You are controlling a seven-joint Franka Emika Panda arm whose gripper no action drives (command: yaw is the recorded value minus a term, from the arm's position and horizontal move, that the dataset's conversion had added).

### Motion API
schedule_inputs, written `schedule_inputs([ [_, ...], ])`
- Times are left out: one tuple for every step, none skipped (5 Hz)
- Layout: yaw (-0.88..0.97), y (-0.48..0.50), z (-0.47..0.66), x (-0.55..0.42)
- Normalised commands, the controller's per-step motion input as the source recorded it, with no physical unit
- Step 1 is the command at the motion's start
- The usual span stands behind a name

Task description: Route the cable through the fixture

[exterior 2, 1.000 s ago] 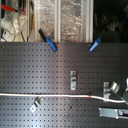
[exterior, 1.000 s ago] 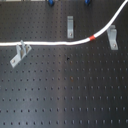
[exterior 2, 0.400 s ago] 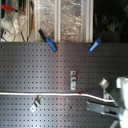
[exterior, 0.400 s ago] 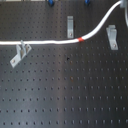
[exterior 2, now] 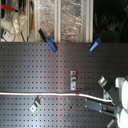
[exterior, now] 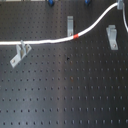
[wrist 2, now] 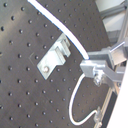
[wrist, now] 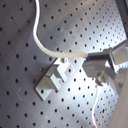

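Tool (exterior 2: 102, 103) sits at the second exterior view's right edge, low over the black perforated table (exterior 2: 35, 65), its dark fingers pinching the cable (exterior 2: 40, 93) near one end. In the first exterior view only a sliver of it shows at the top right corner, where the cable (exterior: 95, 27) rises off the table. From there the white cord curves down, passes between the two clips on the first exterior view's right, and carries its red band (exterior: 76, 36) just below the middle clip (exterior: 70, 22); the right clip (exterior: 112, 36) stands apart from the cord. Further along, the cable runs nearly straight to the first exterior view's left edge, crossing right over the top of the left clip (exterior: 20, 52); whether it sits inside the slot, cannot tell. Both wrist views show a metal clip (wrist: 54, 77) (wrist 2: 54, 56) bolted to the table, the cable (wrist 2: 65, 30) sweeping past its edge toward the fingers (wrist 2: 92, 65). Two blue pieces (exterior 2: 50, 44) lie near the table's far edge in the second exterior view.
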Motion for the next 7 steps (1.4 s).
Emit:
schedule_inputs([
  [0.33,-0.004,0.15,-0.384],
  [0.0,0.0,0.12,0.016],
  [0.13,-0.359,0.56,-0.447],
  [0.0,0.0,0.01,0.0],
  [0.16,0.052,0.12,-0.308],
  [0.31,-0.004,0.09,-0.437],
  [0.0,0.0,0.03,0.0],
])
